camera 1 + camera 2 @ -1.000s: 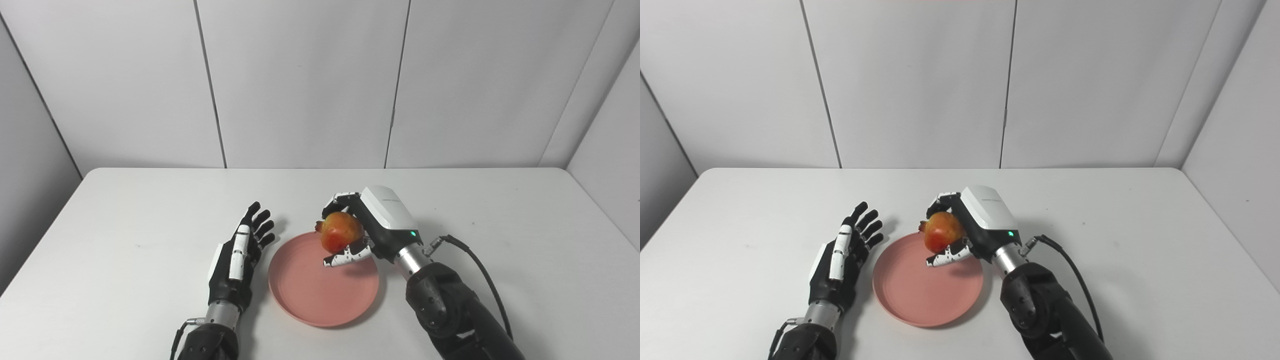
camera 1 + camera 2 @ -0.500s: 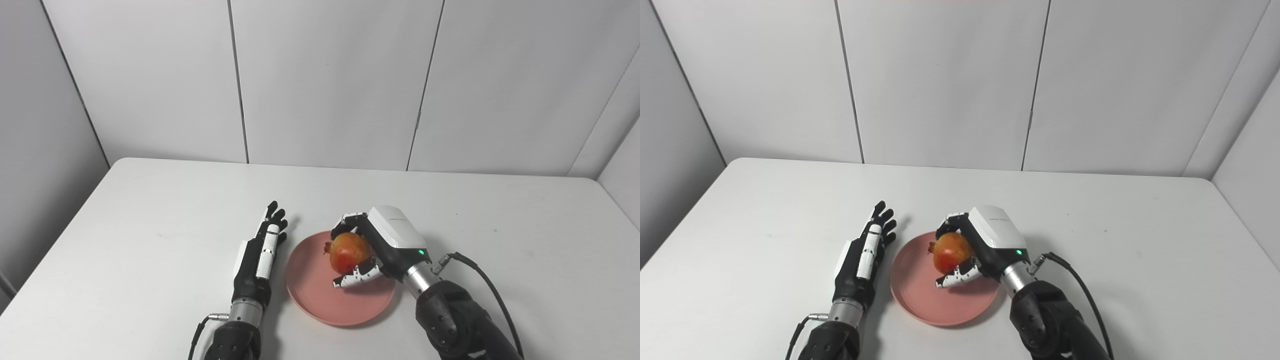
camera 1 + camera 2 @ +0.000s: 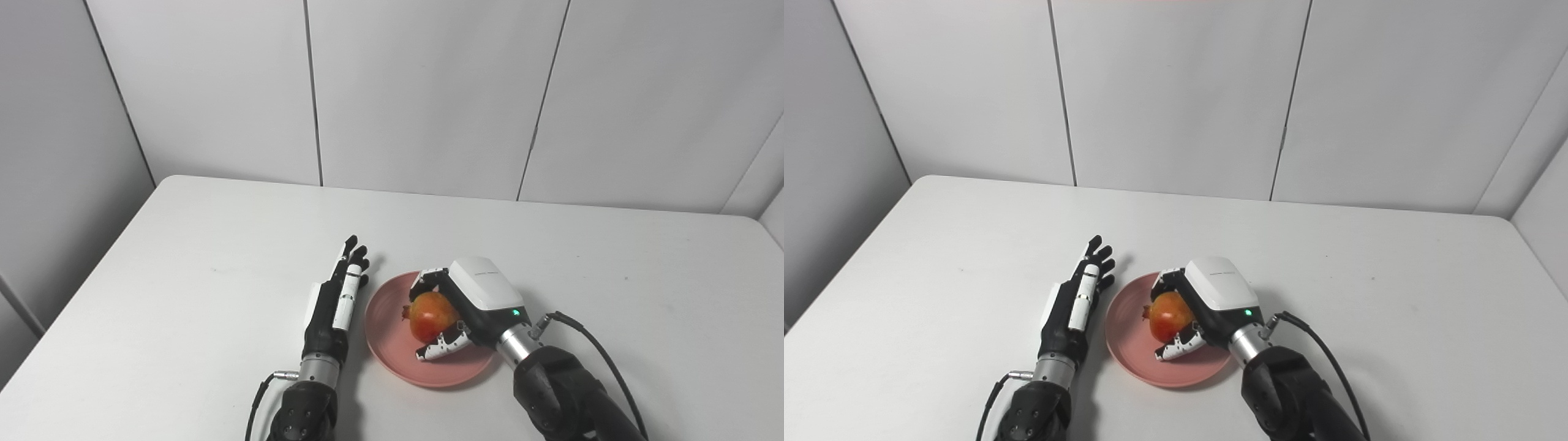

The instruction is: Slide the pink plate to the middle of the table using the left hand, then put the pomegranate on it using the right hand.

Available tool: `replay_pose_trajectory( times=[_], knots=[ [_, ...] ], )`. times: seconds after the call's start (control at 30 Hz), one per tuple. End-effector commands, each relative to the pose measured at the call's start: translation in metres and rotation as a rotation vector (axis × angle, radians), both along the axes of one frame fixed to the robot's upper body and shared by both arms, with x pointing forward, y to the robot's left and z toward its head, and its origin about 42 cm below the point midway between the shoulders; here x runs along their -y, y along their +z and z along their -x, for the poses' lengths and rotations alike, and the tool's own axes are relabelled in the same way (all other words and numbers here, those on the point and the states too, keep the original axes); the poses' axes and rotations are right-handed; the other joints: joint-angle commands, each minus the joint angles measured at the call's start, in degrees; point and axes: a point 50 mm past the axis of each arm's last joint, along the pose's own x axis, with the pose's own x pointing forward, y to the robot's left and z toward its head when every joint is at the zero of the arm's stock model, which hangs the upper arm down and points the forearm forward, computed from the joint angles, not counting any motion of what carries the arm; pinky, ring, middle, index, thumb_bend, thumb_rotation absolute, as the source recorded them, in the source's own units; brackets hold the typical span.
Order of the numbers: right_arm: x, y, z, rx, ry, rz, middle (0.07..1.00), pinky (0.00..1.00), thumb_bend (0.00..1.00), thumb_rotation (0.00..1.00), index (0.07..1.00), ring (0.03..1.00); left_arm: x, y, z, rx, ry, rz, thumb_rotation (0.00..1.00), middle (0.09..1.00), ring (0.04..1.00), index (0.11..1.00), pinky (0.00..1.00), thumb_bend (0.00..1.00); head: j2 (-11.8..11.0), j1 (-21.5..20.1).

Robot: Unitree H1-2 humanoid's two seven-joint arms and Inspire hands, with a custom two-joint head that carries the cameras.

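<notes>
The pink plate (image 3: 392, 343) lies on the white table near its middle, a little toward the front. My right hand (image 3: 468, 306) is over the plate, shut on the red-orange pomegranate (image 3: 432, 315), fingers on its far side and thumb on the near side. The fruit sits low in the plate; whether it touches the plate I cannot tell. My left hand (image 3: 337, 300) rests just left of the plate's rim, open, fingers straight and pointing away, holding nothing. In the right eye view the pomegranate (image 3: 1170, 316) and plate (image 3: 1130, 343) show the same way.
The white table (image 3: 184, 257) stretches wide on both sides, with grey wall panels behind its far edge. A black cable (image 3: 588, 340) loops off my right wrist over the table on the right.
The camera has shifted, so the whole scene moved right and up in the picture. My right hand has lowered the pomegranate toward the plate's middle. The left hand stays beside the plate.
</notes>
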Motion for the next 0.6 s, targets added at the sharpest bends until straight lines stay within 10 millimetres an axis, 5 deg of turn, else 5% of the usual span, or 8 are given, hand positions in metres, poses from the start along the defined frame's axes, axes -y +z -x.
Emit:
replay_pose_trajectory(
  times=[0.0,0.27,0.57],
  knots=[
    [-0.004,0.019,-0.002,0.056,0.043,0.015,0.585,0.53,0.51,0.15,0.493,0.553,0.008,0.007,-0.004,0.035,-0.004,0.003,1.00,0.941,0.930,0.938,0.90,0.35,-0.05,0.02],
    [-0.002,0.024,0.005,-0.002,0.030,0.064,0.811,0.74,0.85,0.46,0.808,0.785,0.008,0.008,-0.005,0.037,-0.011,0.001,1.00,0.942,0.929,0.940,0.90,0.34,-0.14,-0.36],
    [0.004,0.032,0.012,0.028,0.038,-0.006,0.923,0.84,1.00,0.62,0.931,0.894,0.004,0.008,-0.004,0.025,-0.019,0.010,1.00,0.943,0.930,0.938,0.91,0.34,-0.55,-1.51]
  ],
)
